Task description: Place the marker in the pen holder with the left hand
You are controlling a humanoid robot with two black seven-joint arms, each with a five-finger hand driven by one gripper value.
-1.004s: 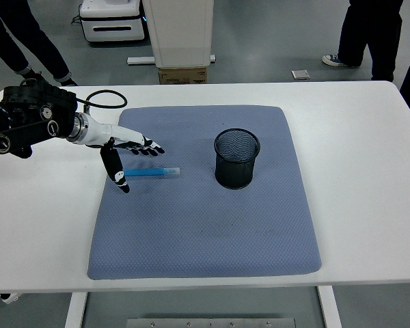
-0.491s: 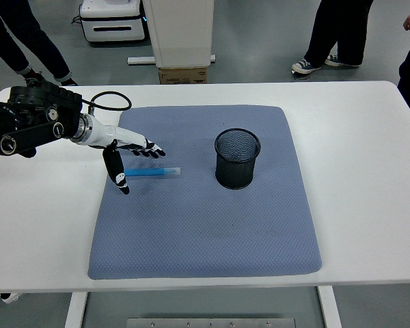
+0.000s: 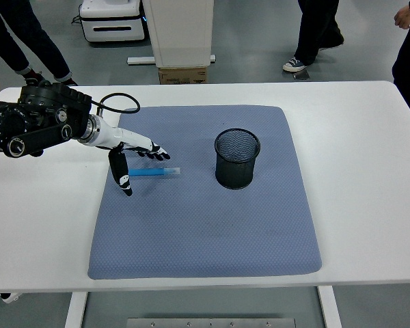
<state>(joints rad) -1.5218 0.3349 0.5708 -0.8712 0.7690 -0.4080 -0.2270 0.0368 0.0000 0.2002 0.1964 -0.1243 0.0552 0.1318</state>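
A mat (image 3: 205,212) lies on the table (image 3: 369,171) in front of me. On the mat, the pen holder (image 3: 236,158) stands upright, toward one o'clock from the mat's middle. The marker (image 3: 154,172) lies flat on the mat at nine o'clock from the holder, well apart from it. My left hand (image 3: 128,154) hovers just at the marker's nine o'clock end.
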